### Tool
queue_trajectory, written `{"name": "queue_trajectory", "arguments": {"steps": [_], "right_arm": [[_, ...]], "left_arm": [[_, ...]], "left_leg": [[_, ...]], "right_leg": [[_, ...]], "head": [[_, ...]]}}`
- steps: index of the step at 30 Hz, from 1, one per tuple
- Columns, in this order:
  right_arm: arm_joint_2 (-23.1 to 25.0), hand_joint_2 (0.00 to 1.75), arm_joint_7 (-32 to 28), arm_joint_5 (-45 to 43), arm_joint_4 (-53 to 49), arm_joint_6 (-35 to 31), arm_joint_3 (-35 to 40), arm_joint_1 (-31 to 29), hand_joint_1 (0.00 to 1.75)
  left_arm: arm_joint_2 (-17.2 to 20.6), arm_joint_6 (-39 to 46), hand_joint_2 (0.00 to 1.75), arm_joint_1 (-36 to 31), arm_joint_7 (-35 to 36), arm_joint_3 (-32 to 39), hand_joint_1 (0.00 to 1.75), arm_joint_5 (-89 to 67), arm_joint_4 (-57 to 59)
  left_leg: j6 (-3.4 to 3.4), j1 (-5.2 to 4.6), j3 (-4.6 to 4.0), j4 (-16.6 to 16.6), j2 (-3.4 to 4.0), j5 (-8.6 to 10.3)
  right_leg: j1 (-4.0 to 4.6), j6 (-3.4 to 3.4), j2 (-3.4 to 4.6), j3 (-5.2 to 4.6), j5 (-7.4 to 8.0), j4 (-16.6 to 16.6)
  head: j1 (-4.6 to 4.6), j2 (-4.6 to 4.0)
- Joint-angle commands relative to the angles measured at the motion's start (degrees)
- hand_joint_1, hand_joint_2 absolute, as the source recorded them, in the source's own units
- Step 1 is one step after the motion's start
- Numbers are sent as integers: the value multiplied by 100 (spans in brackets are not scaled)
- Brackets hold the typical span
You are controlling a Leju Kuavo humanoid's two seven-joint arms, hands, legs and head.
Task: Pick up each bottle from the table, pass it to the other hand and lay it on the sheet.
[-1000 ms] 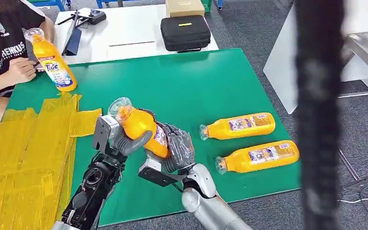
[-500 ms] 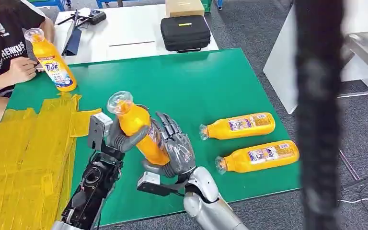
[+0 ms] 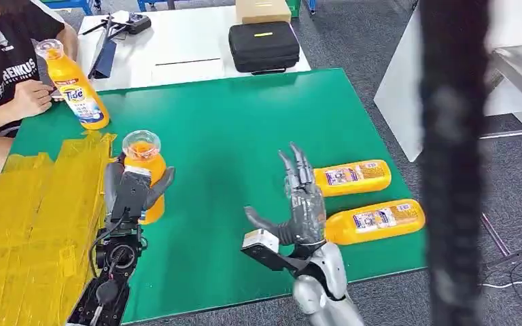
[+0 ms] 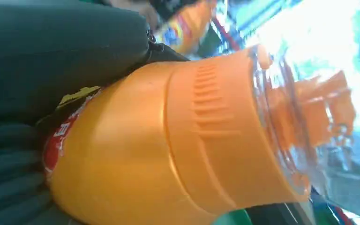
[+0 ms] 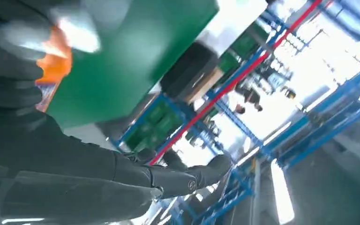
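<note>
Your left hand [image 3: 130, 193] has the orange bottle [image 3: 143, 173] in its grip: the fingers wrap around the body, thumb on one side and the darker fingers on the other, and the bottle stands nearly upright with its clear cap [image 3: 141, 143] above the fingertips. The left wrist view confirms it, with the bottle [image 4: 168, 145] pressed against the grey hand [image 4: 51, 70] and its clear cap [image 4: 304, 117] pointing away from the palm. The held bottle sits just beside the near edge of the yellow sheet [image 3: 34, 217], which lies past the back of that hand on the green table [image 3: 231, 122].

Your right hand [image 3: 302, 204] holds nothing; its fingers [image 3: 298, 170] are spread and point up, thumb stretched out toward the left hand, with bare green table between the two hands. Just behind those raised fingers lie two more bottles on their sides: the farther bottle [image 3: 353, 176] and the nearer bottle [image 3: 377, 221], close together, their cap ends hidden by the hand.

Beyond the left fingertips, at the far corner of the table, a person's hand [image 3: 30, 98] rests beside a fourth bottle [image 3: 75, 92] that is tilted. A black case [image 3: 264, 44] sits on the white table [image 3: 177, 41] behind.
</note>
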Motion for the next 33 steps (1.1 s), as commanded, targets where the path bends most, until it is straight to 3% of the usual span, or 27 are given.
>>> {"name": "queue_trajectory", "arguments": {"steps": [1,2,4,7,10,11,13,16,26,31,32,33], "right_arm": [[-186,175,-6,191,-1030,17,-747,600,0],[-170,175,6,239,-1056,17,-799,600,0],[-203,175,63,248,-1053,17,-796,548,0],[-203,175,63,248,-1053,17,-796,548,0],[-203,175,63,248,-1053,17,-796,548,0],[-173,175,87,313,-1028,17,-840,511,0],[-155,175,121,416,-1029,17,-901,474,0],[-153,175,240,487,-1101,17,-953,459,0],[-156,175,245,504,-1140,17,-964,469,0],[-137,175,300,588,-1186,37,-1003,496,0],[-132,175,339,612,-1183,64,-1027,489,0],[-123,175,381,639,-1191,80,-1057,486,0]], "left_arm": [[111,942,175,-137,1378,714,175,-4345,439],[163,942,175,-210,1785,733,175,-5261,536],[1455,671,175,-772,3799,-1225,175,-5406,928],[1455,671,175,-772,3799,-1225,175,-5406,928],[1455,671,175,-772,3799,-1225,175,-5406,928],[1758,308,175,-1042,4693,-2134,175,-5406,1052],[1975,-148,175,-1363,5305,-2919,175,-5406,1299],[1672,-398,175,-1304,5156,-2344,175,-5406,1638],[1661,-374,175,-1333,5107,-2304,175,-5406,1697],[1363,-838,175,-1279,4873,-1645,175,-5406,2162],[1321,-795,175,-1285,4800,-1521,152,-5406,2312],[1062,-797,175,-1235,4391,-898,16,-5406,2507]], "left_leg": [[-18,3,33,-1,-1,-17],[-13,1,20,-3,-2,-9],[-16,2,26,-1,-2,-12],[-21,6,27,2,-12,-11],[-26,9,32,2,33,-19],[-34,11,48,5,39,-29],[-21,15,18,2,-6,-1],[-28,16,38,6,6,-12],[-22,13,16,2,20,-4],[-26,11,27,1,22,-8],[-25,12,26,2,24,-8],[-20,10,15,-2,22,-1]], "right_leg": [[4,-2,-13,33,-19,1],[2,-2,-10,20,-11,-1],[3,-2,-12,25,-15,1],[5,-5,-24,28,-17,6],[7,-8,9,19,-10,5],[9,-10,12,34,-18,9],[11,-8,-31,16,-13,4],[16,-6,-15,34,-19,6],[11,-6,0,12,-4,1],[10,-7,0,22,-9,2],[10,-6,3,20,-8,3],[8,-6,3,9,-1,-1]], "head": [[0,0],[-2,0],[-2,0],[2,0],[-9,0],[-7,0],[0,0],[-2,0],[-2,0],[-2,0],[-2,0],[-2,0]]}}
